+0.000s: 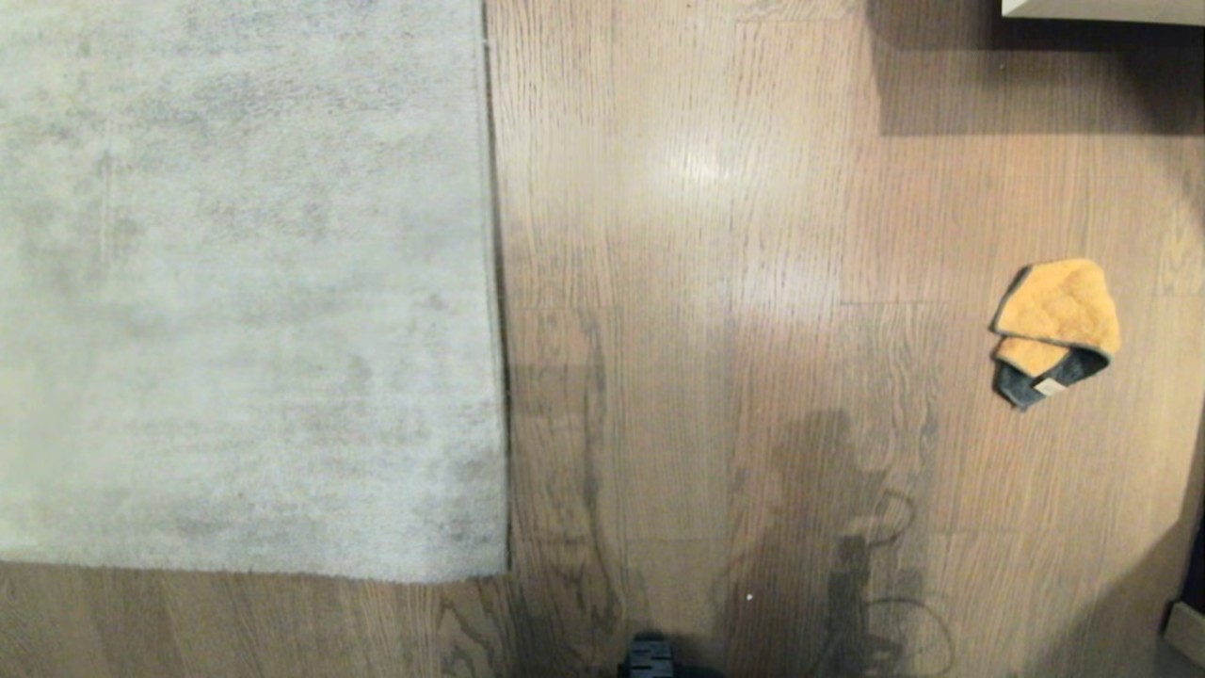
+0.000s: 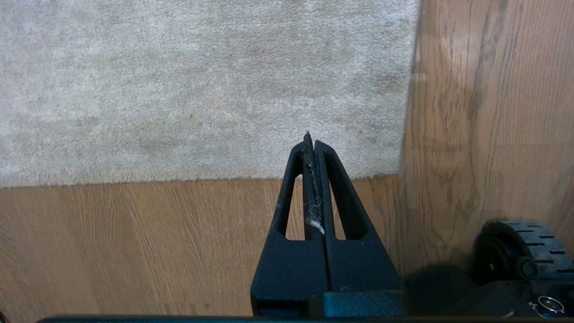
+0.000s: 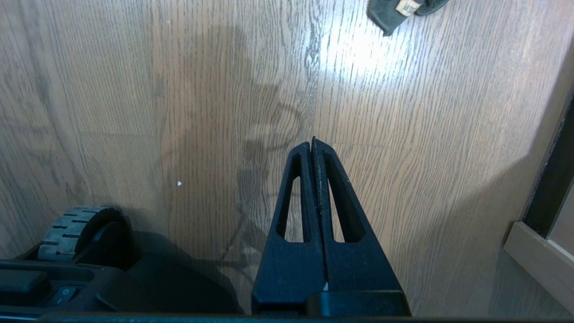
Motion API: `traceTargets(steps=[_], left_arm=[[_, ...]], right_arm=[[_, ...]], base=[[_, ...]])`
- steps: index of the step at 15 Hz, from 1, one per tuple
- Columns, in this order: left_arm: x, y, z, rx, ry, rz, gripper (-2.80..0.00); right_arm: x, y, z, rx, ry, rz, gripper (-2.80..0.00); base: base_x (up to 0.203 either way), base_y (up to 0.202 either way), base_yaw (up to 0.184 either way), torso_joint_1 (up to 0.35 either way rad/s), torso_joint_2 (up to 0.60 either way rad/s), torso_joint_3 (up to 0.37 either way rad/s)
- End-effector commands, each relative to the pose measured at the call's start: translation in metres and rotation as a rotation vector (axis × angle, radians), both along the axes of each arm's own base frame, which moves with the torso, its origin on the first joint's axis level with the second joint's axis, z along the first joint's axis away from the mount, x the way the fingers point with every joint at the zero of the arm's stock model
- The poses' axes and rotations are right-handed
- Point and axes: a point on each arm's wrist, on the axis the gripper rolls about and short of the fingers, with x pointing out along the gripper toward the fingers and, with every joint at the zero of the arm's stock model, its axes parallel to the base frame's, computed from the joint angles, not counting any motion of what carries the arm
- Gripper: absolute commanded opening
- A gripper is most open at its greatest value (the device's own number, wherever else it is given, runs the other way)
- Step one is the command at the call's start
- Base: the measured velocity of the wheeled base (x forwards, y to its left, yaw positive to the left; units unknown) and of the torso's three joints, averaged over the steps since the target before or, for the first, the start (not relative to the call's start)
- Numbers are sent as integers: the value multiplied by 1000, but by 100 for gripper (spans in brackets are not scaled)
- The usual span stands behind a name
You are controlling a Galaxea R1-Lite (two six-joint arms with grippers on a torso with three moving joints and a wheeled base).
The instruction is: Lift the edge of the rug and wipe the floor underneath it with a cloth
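The pale grey rug [image 1: 235,282] lies flat on the left. Its straight rug edge [image 1: 496,330] runs down to a near corner [image 1: 504,570]. Brown wood floor [image 1: 706,377] fills the middle and right. The orange-tan cloth [image 1: 1059,325] with a dark grey trim lies folded on the floor at the right. Neither arm shows in the head view. My left gripper [image 2: 310,139] hangs shut and empty above the rug's near corner [image 2: 399,172]. Over bare floor [image 3: 403,134] my right gripper [image 3: 313,142] is shut and empty too, well short of the cloth's grey corner [image 3: 388,15].
A pale furniture base [image 1: 1101,9] casts a shadow at the far right. A low wooden frame [image 3: 538,255] stands beside the right arm. My base's wheels [image 2: 524,251] [image 3: 71,231] sit near both wrists. A dark base part [image 1: 650,659] shows at the near edge.
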Motion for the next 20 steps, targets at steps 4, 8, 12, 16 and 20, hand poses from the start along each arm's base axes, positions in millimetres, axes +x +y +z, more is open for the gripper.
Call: traceTargets(steps=[4, 8, 12, 16, 20], left_arm=[[0, 0, 0, 2, -1, 0, -280], [0, 0, 0, 1, -1, -1, -280], [0, 0, 0, 1, 0, -1, -280], [0, 0, 0, -1, -1, -10, -280], [0, 0, 0, 1, -1, -9, -280]], right_arm=[[0, 0, 0, -1, 1, 1, -280], [0, 0, 0, -1, 1, 0, -280], [0, 0, 0, -1, 1, -1, -280], [0, 0, 0, -1, 1, 1, -280], [0, 0, 0, -1, 1, 0, -280]], base=[[0, 0, 0, 5, 0, 55], [0, 0, 0, 2, 2, 177], [0, 0, 0, 0, 1, 202], [0, 0, 0, 2, 6, 202], [0, 0, 0, 2, 3, 202]])
